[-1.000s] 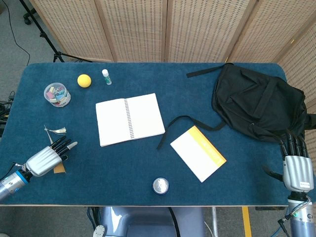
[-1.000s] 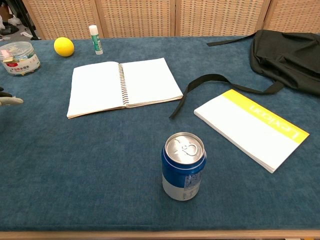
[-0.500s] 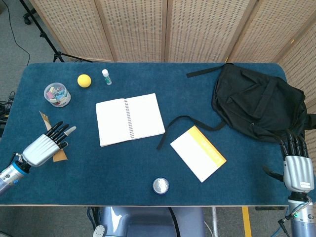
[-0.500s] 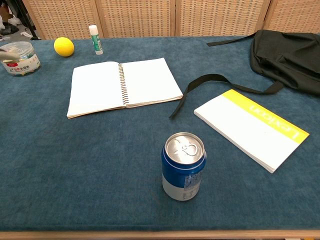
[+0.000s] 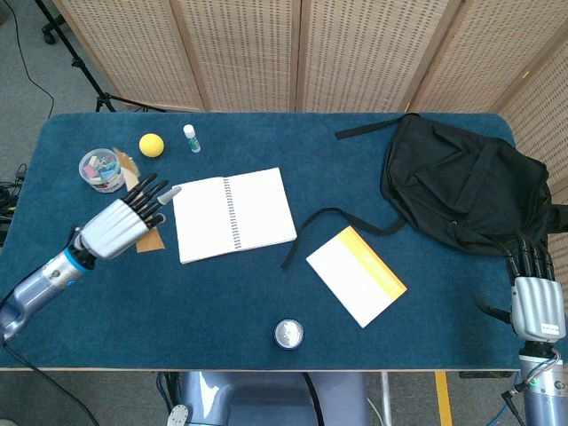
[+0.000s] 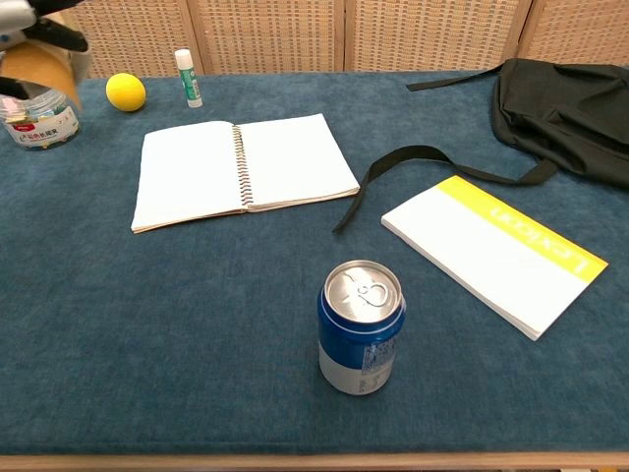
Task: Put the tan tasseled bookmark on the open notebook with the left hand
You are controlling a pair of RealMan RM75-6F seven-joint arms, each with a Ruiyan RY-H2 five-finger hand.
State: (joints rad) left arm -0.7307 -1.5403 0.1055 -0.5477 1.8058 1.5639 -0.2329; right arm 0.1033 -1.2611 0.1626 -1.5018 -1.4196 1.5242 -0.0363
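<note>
My left hand (image 5: 124, 220) hovers above the table just left of the open spiral notebook (image 5: 233, 214) (image 6: 241, 167), fingers stretched toward its left page. It holds the tan tasseled bookmark (image 5: 151, 240), whose ends stick out below and above the hand. The chest view catches only the fingertips (image 6: 54, 28) and a tan piece of the bookmark (image 6: 41, 67) in the top left corner. The notebook lies flat with blank white pages. My right hand (image 5: 535, 304) hovers at the table's right front edge, fingers straight, holding nothing.
A clear tub of clips (image 5: 101, 169), a yellow ball (image 5: 152, 145) and a glue stick (image 5: 192, 138) stand at the back left. A black backpack (image 5: 461, 182) with a trailing strap fills the back right. A yellow-edged book (image 5: 356, 275) and a can (image 6: 361, 326) lie nearer the front.
My left hand has risen from the front left and swung right and back with the bookmark, reaching the notebook's left edge. The right hand has stayed put.
</note>
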